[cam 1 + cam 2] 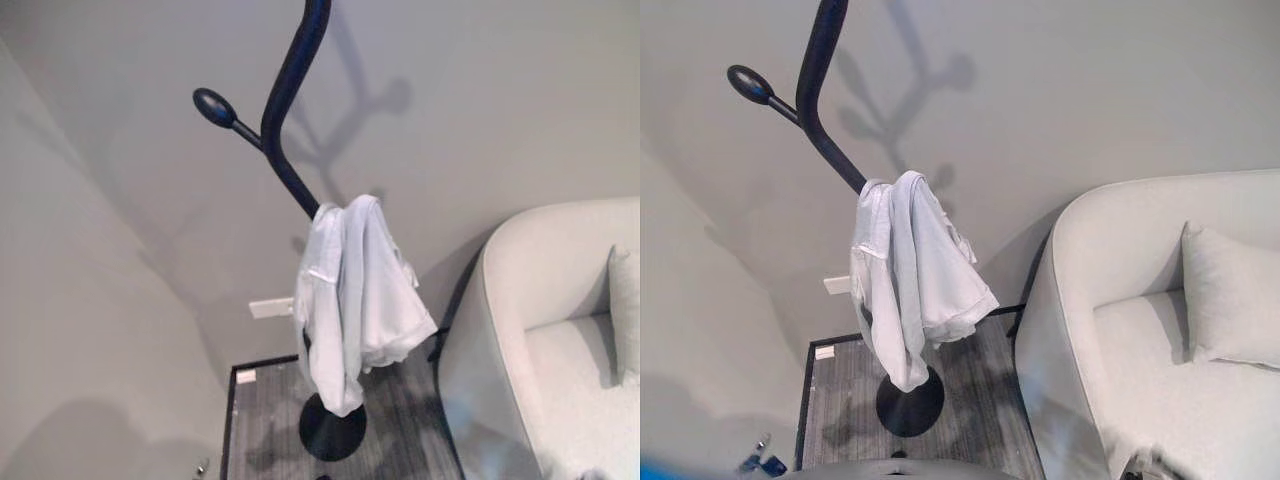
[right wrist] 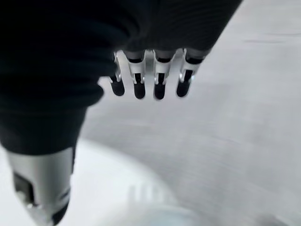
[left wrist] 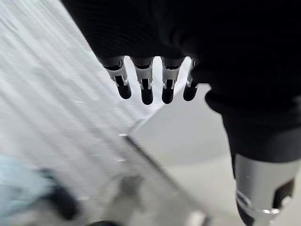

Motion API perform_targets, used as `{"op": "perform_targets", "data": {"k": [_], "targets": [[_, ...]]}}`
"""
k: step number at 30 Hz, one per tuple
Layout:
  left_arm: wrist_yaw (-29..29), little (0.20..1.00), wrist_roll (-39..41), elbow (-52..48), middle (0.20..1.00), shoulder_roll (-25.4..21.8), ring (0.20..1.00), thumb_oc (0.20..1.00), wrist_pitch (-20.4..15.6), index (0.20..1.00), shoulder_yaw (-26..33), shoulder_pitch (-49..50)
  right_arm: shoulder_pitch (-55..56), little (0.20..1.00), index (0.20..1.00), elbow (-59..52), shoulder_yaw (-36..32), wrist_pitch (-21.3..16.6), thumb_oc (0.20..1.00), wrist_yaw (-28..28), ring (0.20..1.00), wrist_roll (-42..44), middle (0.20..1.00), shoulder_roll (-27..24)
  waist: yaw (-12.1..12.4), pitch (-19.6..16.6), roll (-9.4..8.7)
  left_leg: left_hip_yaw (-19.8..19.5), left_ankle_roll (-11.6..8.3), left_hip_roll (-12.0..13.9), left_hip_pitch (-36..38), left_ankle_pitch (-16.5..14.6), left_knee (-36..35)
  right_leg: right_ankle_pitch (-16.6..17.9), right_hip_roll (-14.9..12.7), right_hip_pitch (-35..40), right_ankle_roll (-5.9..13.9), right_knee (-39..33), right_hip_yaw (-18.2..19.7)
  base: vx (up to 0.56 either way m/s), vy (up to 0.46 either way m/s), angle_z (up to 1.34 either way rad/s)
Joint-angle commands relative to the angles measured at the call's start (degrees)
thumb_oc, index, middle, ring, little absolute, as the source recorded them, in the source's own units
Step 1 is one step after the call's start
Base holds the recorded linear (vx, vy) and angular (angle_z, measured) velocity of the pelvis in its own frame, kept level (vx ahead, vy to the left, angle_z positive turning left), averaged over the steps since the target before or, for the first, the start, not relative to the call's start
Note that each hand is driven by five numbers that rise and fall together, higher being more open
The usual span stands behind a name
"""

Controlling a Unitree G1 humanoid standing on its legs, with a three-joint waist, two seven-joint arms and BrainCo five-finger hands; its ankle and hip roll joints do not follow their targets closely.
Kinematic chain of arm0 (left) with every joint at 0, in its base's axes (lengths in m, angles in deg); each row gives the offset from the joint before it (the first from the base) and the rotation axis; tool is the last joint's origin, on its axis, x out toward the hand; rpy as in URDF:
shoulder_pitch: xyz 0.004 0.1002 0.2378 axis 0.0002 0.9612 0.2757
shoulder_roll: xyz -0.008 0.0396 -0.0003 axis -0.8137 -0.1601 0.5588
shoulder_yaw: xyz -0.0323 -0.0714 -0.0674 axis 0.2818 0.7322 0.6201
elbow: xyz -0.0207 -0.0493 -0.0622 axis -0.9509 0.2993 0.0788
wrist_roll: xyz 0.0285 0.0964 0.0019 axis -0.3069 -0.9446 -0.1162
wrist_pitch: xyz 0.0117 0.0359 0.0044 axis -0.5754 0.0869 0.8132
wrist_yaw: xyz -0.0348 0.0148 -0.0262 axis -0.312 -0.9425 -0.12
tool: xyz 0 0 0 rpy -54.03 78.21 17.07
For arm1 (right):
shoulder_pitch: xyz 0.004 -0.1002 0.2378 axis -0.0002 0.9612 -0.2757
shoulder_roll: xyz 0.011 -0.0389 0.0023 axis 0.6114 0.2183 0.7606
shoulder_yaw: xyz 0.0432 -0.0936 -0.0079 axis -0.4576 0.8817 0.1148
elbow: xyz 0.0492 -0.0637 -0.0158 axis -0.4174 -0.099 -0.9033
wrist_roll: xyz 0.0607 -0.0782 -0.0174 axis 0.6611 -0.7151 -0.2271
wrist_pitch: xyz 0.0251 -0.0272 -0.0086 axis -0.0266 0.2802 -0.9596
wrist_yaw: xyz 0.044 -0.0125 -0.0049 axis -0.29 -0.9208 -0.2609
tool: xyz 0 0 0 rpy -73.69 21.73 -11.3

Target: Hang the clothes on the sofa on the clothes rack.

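Note:
A pale white shirt (image 1: 350, 300) hangs draped over a lower prong of the black clothes rack (image 1: 285, 90), which stands on a round black base (image 1: 332, 430) in the corner. The same shirt (image 1: 910, 280) shows in the right eye view. The white sofa (image 1: 1160, 340) stands to the right with a pale cushion (image 1: 1230, 295) on its seat. My left hand (image 3: 155, 84) shows in its wrist view with fingers straight, holding nothing, over striped floor. My right hand (image 2: 150, 77) shows in its wrist view, fingers straight and holding nothing.
Grey walls meet in a corner behind the rack. A grey striped carpet (image 1: 270, 420) with a dark border lies under the base. A white wall socket (image 1: 270, 307) sits low on the wall. A rack knob (image 1: 214, 106) sticks out to the left.

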Motion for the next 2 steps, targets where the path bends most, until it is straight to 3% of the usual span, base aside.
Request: {"op": "perform_targets", "data": {"k": [1, 2], "targets": [[2.3, 1.000, 1.5, 0.3, 1.000, 1.2, 1.000, 1.000, 0.2, 1.000, 0.4, -1.4, -2.5, 1.000, 1.000, -0.9, -5.0, -5.3, 1.000, -0.6, 1.000, 18.6, 1.000, 0.3, 0.9, 1.1, -1.08, 0.3, -1.63, 1.1, 3.2, -6.8, 0.3, 7.6, -1.6, -1.1, 1.29, -2.7, -4.4, 0.02, 0.017, 0.05], [2.7, 1.000, 1.9, 0.4, 1.000, 1.9, 1.000, 1.000, 0.4, 1.000, -0.3, -1.1, -2.6, 1.000, 1.000, -0.7, -4.7, -4.8, 1.000, -0.2, 1.000, 18.5, 1.000, 1.4, 0.9, 1.1, -1.00, 0.4, -1.67, 1.1, 3.2, -6.9, 0.3, 7.7, -1.6, -1.1, 1.32, -2.7, -4.4, 0.00, 0.013, 0.10]]}}
